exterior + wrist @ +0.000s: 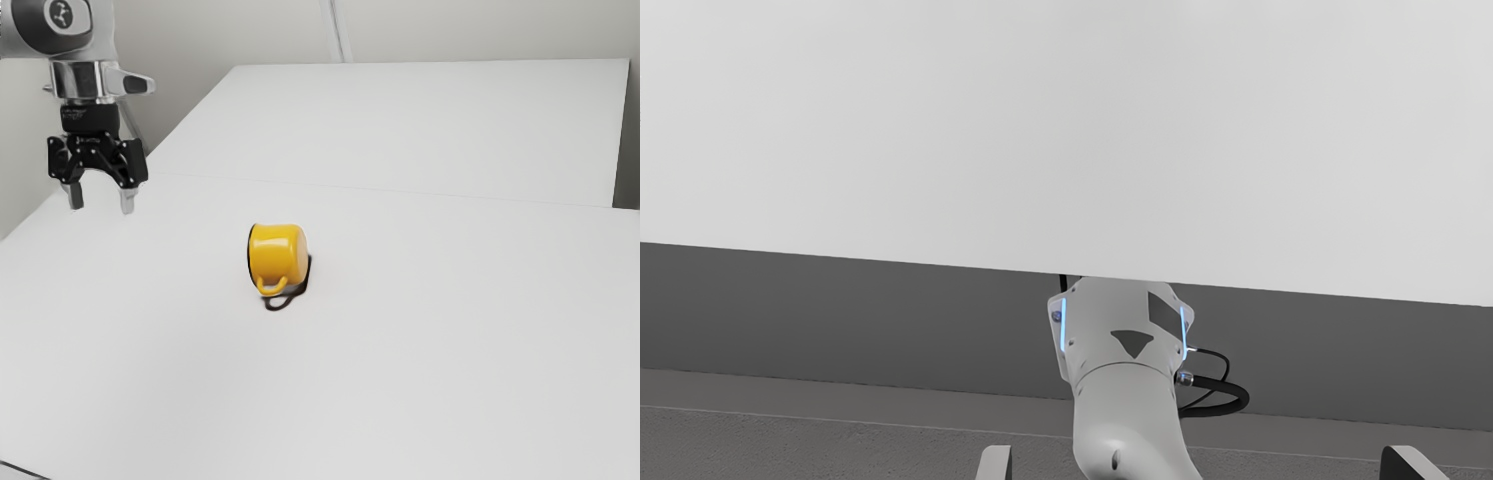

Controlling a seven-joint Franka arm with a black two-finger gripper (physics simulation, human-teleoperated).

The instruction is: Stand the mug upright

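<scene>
A yellow mug [279, 254] lies on its side on the white table, its dark-rimmed mouth facing the exterior view's left and its handle low on the side toward the camera. My gripper [100, 203] hangs at the exterior view's upper left, apart from the mug and higher than it, fingers pointing down. In the wrist view the gripper [1196, 461] has its two fingertips wide apart, with nothing held between them. The inside of the mug is hidden.
The white table [420, 330] stretches around the mug, with a pale wall behind it. In the wrist view the arm's own base [1130, 333] stands beyond the table's edge, a black cable [1230, 400] looping beside it.
</scene>
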